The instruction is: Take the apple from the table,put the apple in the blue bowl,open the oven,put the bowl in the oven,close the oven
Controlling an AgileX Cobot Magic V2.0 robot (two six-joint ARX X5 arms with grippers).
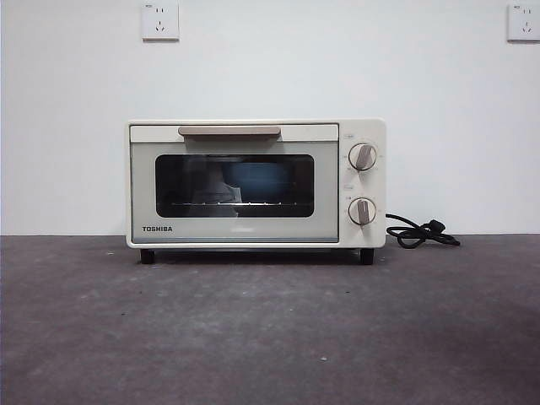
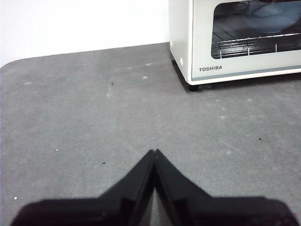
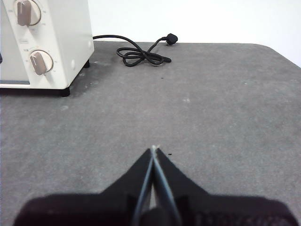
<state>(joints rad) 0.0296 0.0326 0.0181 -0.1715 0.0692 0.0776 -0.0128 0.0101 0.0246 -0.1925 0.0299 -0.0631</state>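
Both grippers hang idle above the table, well back from the work: the left gripper has its jaws pressed together on nothing, and the right gripper likewise has its jaws closed with only bare grey surface under them. Neither shows in the front view.

From the left wrist, the oven sits toward one o'clock; from the right wrist, its knob end sits toward eleven o'clock, with the black cord coiled just past it near twelve. In the front view the oven stands at twelve o'clock against the wall, door shut flush under the beige handle. Through the dark glass the blue bowl rests on the wire rack. The apple cannot be made out; the glass is too dark to tell whether it lies in the bowl, and none shows on the table.

Judging from this, every step appears done, the door-closing included. No further move seems called for, beyond keeping the arms parked clear of the oven.
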